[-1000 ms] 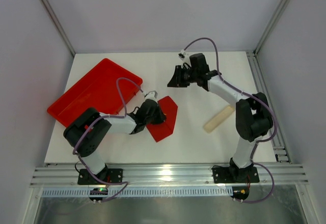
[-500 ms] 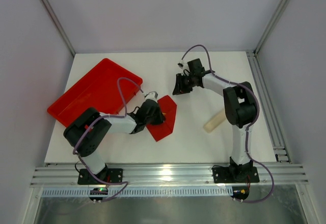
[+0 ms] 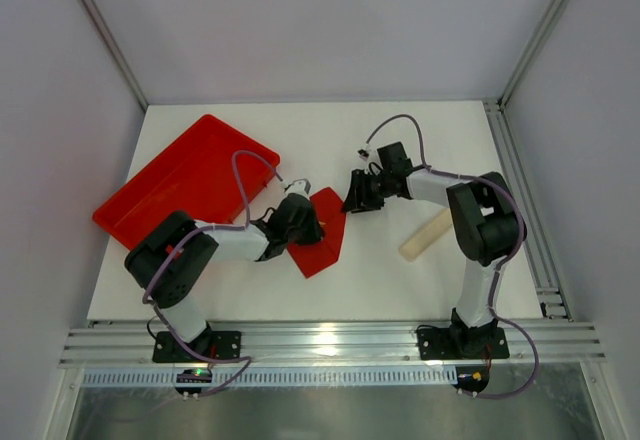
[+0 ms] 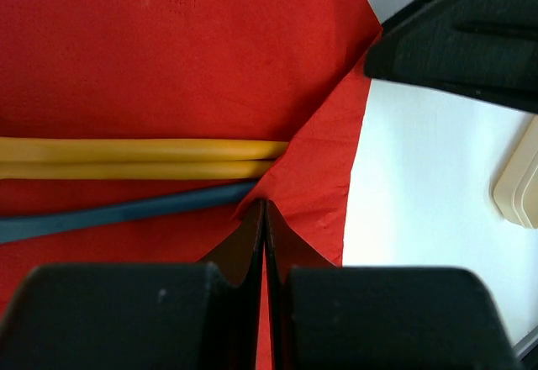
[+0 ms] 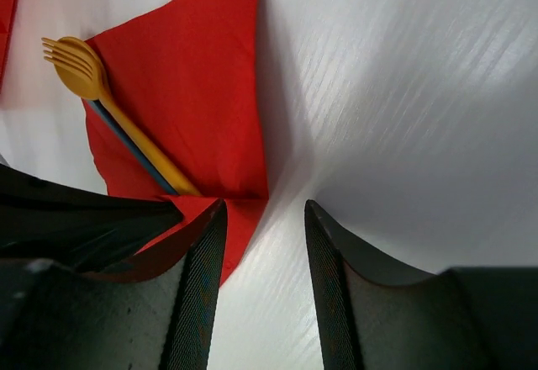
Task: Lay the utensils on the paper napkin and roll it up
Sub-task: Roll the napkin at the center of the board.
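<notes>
The left gripper (image 4: pixel 263 219) is clenched on a folded-up flap of the paper napkin (image 3: pixel 330 230). The wrist cameras reveal the utensils (image 5: pixel 145 139), lying on the napkin with their ends under that flap. The right gripper (image 5: pixel 265 219) hovers at the napkin's edge, jaws parted and empty.

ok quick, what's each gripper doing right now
left gripper: closed, pinching a folded corner of the thin red paper napkin
right gripper: open, holding nothing
</notes>
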Controlling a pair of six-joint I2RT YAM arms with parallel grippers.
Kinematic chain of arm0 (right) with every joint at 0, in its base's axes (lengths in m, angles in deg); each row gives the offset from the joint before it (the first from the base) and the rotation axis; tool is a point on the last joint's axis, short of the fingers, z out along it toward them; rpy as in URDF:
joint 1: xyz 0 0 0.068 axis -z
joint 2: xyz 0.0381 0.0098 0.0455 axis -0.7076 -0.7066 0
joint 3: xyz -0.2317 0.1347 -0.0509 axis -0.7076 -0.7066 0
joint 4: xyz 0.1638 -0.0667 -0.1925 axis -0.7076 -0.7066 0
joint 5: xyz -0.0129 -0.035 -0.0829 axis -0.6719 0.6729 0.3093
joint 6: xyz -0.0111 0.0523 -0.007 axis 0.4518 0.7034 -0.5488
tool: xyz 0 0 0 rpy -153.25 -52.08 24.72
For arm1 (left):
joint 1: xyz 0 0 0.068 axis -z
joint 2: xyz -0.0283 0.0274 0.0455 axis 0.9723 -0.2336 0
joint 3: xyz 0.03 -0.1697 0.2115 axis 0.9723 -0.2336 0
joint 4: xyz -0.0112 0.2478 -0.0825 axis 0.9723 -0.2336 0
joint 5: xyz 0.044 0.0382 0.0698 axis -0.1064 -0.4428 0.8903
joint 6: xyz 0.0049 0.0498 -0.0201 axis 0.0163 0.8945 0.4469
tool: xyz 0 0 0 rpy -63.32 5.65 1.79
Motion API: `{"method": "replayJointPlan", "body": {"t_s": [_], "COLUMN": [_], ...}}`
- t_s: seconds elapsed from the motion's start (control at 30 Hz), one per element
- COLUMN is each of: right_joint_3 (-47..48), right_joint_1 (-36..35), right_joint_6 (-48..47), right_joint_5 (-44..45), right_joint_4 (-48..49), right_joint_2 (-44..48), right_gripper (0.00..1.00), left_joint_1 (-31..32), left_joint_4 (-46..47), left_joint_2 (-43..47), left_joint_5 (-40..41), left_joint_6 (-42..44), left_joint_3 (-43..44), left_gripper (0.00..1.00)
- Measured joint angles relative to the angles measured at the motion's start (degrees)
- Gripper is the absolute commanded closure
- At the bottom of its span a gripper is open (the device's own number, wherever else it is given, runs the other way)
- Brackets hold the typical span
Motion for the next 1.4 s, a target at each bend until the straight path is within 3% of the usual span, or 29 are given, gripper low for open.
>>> {"method": "replayJointPlan", "body": {"t_s": [0.5, 0.87, 1.4], "right_joint_3": [-10.45, -16.39, -23.96], "right_joint_1": [-0.02, -4.11, -7.13], "right_joint_6": [3.87, 7.26, 15.10], "right_joint_5": [-1.88, -6.47, -7.69], "right_joint_4": [6.29, 11.87, 24.63], "right_joint_2": [7.23, 15.28, 8.35], "right_gripper": [0.60, 0.96, 0.96], "left_joint_1": [0.00, 0.00, 0.00], "left_joint_4": [-1.27, -2.29, -2.38], "left_joint_2": [0.00, 0.00, 0.02], "left_joint_5": [-0.02, -0.02, -0.02], "left_joint_6": [0.92, 1.01, 0.87], "left_joint_3": [0.63, 1.16, 1.20], "left_gripper": [1.00, 1.00, 1.00]}}
